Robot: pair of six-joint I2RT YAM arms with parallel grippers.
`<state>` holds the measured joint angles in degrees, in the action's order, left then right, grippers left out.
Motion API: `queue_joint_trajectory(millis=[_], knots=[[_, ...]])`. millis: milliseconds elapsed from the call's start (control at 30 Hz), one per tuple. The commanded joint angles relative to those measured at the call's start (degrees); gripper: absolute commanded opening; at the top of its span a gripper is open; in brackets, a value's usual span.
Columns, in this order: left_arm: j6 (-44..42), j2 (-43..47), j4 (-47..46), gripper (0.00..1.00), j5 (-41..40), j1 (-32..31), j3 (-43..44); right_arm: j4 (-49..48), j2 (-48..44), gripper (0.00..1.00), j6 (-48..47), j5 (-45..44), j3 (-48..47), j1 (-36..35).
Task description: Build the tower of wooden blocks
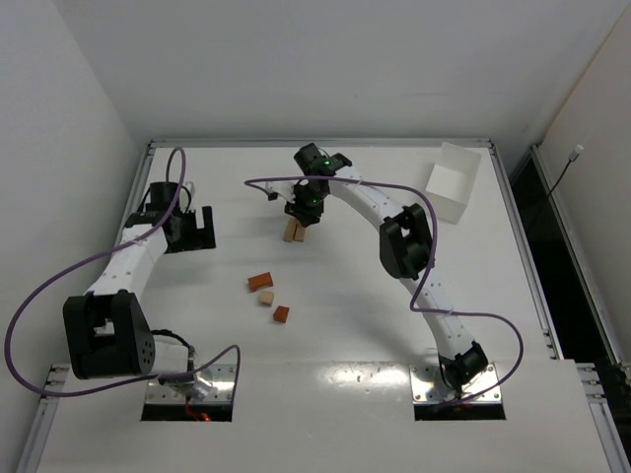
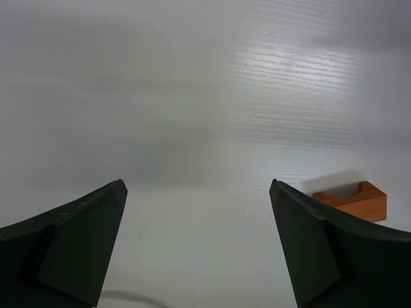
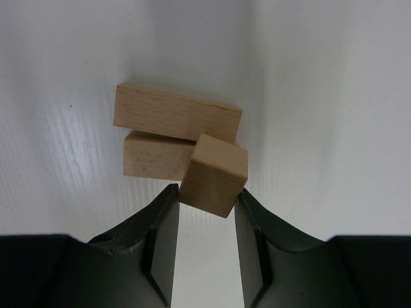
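Observation:
My right gripper (image 3: pixel 207 192) is shut on a pale tan cube (image 3: pixel 214 174), pinched at a tilt between the fingertips. Just beyond it, two pale tan bars (image 3: pixel 176 120) lie together on the table as the base of the wood block tower (image 1: pixel 294 233); I cannot tell whether the cube touches them. Nearer the arms lie three loose wood blocks: a reddish bar (image 1: pixel 260 282), a pale cube (image 1: pixel 266 298) and a reddish cube (image 1: pixel 282 314). My left gripper (image 1: pixel 202 229) hangs open over bare table at the left. A reddish block (image 2: pixel 356 200) shows past its right finger.
A white rectangular box (image 1: pixel 454 181) stands at the back right. The right arm (image 1: pixel 404 241) reaches across the middle of the table (image 1: pixel 345 335), and purple cables loop over both arms.

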<state>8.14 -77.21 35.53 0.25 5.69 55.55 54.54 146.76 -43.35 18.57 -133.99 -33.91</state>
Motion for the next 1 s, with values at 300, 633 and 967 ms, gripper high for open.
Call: queue_joint_trajectory(millis=[300,633,967], knots=[[-0.3,0.2,-0.5,0.93,1.2,1.2,0.5,-0.9,0.2,0.20,0.2,-0.2,-2.3,-0.4],[-0.3,0.2,-1.0,0.93,1.2,1.2,0.5,-0.9,0.2,0.20,0.2,0.9,-2.3,-2.0],[-0.3,0.2,-1.0,0.93,1.8,1.7,0.5,-0.9,0.2,0.40,0.2,-0.8,-2.3,-2.0]])
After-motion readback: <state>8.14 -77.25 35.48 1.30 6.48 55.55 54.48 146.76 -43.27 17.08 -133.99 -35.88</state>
